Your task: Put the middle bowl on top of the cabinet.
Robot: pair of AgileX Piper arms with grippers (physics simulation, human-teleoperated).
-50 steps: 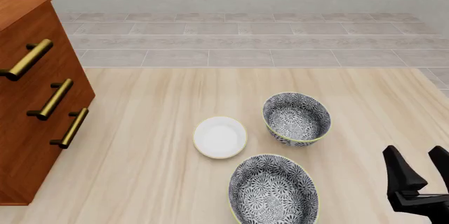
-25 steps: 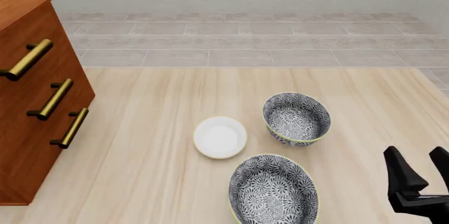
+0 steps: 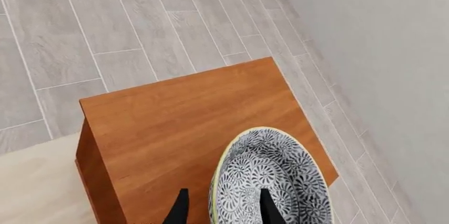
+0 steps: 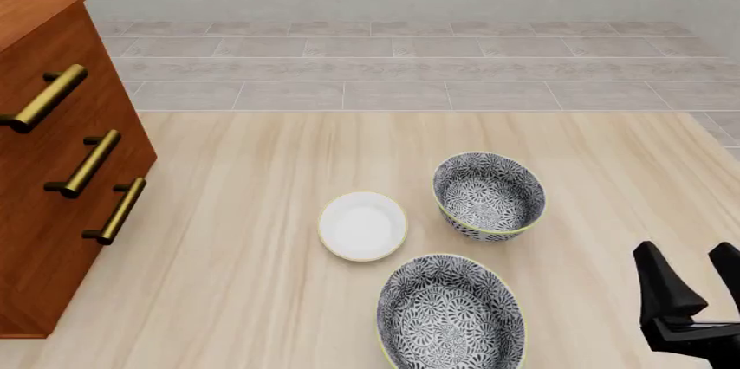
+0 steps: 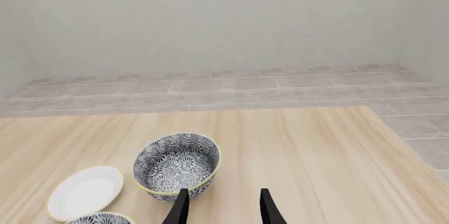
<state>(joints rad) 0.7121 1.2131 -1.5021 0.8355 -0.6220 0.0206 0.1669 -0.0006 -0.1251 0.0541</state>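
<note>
The middle bowl (image 3: 275,179), grey-and-white floral with a yellow-green rim, rests on the flat top of the reddish-brown cabinet (image 3: 179,121), near its far corner. My left gripper (image 3: 223,206) stands open, its two dark fingers straddling the bowl's near rim, one inside and one outside. The front view shows only the cabinet's (image 4: 47,187) front with three brass handles at the left; the bowl and the left gripper are out of that view. My right gripper (image 4: 691,281) hangs open and empty over the table's near right corner.
On the table sit a small white dish (image 4: 363,226), a darker patterned bowl (image 4: 490,194) behind it to the right, and a wide patterned bowl (image 4: 451,319) at the front edge. The right gripper (image 5: 223,206) points toward the back wall, to the right of the darker bowl (image 5: 176,165).
The right gripper has barely shifted, settling very slightly lower. Bowls, dish and cabinet stay where they were in the front view.
</note>
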